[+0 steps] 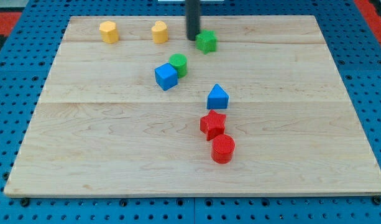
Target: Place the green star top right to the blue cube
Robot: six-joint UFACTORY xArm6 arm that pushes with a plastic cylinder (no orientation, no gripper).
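The green star [207,42] lies near the view's top, right of centre. My tip [193,38] stands just at the star's left side, touching or nearly touching it. The blue cube [166,76] lies lower and to the left, with a green cylinder [178,64] touching its upper right corner. The star is above and to the right of the cube, with the green cylinder between them.
Two yellow blocks [109,32] [160,32] lie at the view's top left. A blue triangular block [217,97] sits at centre, with a red star [213,124] and a red cylinder [223,149] below it. The wooden board [84,143] rests on a blue pegboard.
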